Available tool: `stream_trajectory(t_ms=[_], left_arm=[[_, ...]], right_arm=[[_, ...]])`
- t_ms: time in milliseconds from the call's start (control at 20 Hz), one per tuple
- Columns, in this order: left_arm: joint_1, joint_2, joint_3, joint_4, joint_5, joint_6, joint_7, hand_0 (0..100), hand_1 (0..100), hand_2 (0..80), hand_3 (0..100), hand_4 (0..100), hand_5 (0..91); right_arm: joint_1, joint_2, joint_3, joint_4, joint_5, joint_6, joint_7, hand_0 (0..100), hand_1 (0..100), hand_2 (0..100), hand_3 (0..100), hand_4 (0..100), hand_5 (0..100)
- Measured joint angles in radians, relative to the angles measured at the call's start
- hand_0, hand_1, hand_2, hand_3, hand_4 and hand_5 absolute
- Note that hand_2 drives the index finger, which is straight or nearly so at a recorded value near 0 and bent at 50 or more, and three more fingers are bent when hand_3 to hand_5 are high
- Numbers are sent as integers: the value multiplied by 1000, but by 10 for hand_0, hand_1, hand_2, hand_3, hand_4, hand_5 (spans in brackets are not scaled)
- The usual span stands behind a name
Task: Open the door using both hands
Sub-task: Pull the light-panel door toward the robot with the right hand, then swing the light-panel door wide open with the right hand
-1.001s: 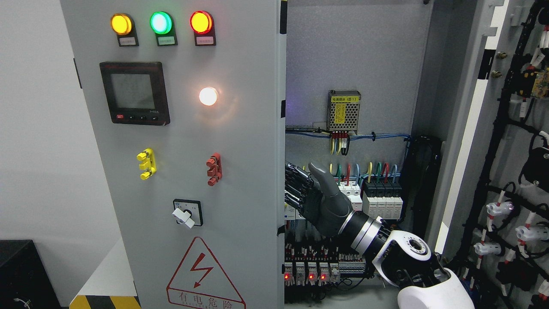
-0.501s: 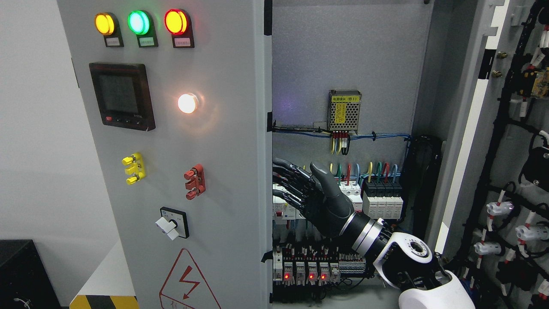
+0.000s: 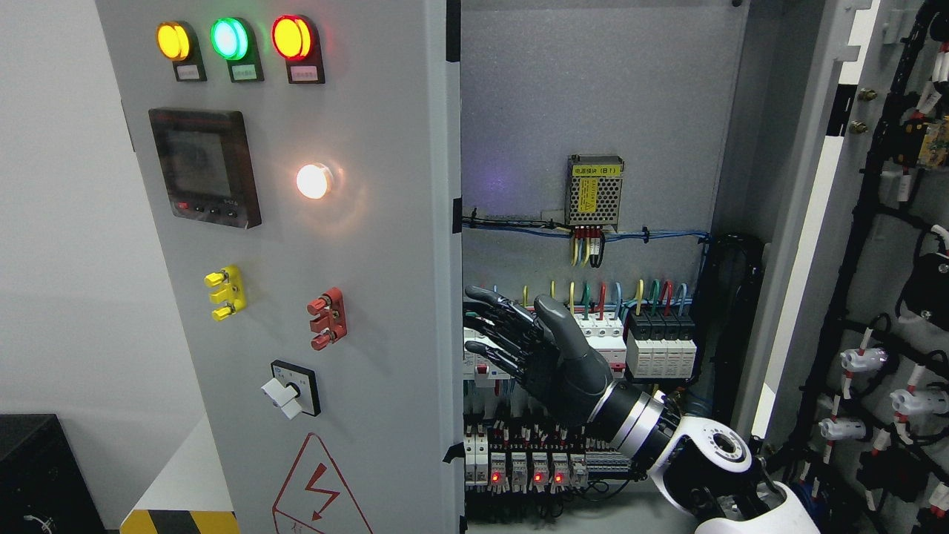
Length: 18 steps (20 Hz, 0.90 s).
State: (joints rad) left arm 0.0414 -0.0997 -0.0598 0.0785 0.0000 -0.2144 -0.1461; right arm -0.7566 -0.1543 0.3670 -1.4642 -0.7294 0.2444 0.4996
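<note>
The grey left door (image 3: 385, 245) of the electrical cabinet stands swung out, with lamps, a meter and switches on its face. Its free edge (image 3: 451, 297) runs down the middle of the view. My right hand (image 3: 511, 345) is inside the cabinet opening, just right of that edge, fingers (image 3: 495, 326) spread and pointing left, holding nothing. The fingertips sit close to the door edge; I cannot tell if they touch it. The right door (image 3: 882, 245) is wide open at the far right. The left arm does not show.
Inside the cabinet are a meshed power supply (image 3: 594, 193), coloured wires, breakers (image 3: 652, 345) and relays with red lights (image 3: 526, 475) right behind and under my hand. The open right door carries black cable looms (image 3: 852, 311). A black box (image 3: 37, 475) sits at lower left.
The left door has swung further open, its edge moving left. My right hand has come out from behind that edge, so all its fingers now show.
</note>
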Motion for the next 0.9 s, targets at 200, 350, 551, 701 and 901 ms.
stream_trajectory(t_ms=[200, 350, 551, 701, 901], left_arm=[[0, 0, 0, 0, 0, 0, -1, 120, 556, 0, 0, 0, 0], [0, 0, 0, 0, 0, 0, -1, 120, 556, 0, 0, 0, 0], [0, 0, 0, 0, 0, 0, 2, 120, 556, 0, 0, 0, 0], [0, 0, 0, 0, 0, 0, 3, 120, 556, 0, 0, 0, 0], [0, 0, 0, 0, 0, 0, 3, 120, 556, 0, 0, 0, 0]], right_arm=[[7, -3, 27, -24, -21, 0, 6, 58, 141, 0, 0, 0, 0], [11, -5, 49, -39, -29, -1, 7, 58, 141, 0, 0, 0, 0], [14, -7, 75, -53, -35, -4, 12, 58, 141, 0, 0, 0, 0], [17, -10, 89, -60, -37, -4, 44, 58, 141, 0, 0, 0, 0], [20, -15, 106, -68, -39, -5, 62, 58, 141, 0, 0, 0, 0]])
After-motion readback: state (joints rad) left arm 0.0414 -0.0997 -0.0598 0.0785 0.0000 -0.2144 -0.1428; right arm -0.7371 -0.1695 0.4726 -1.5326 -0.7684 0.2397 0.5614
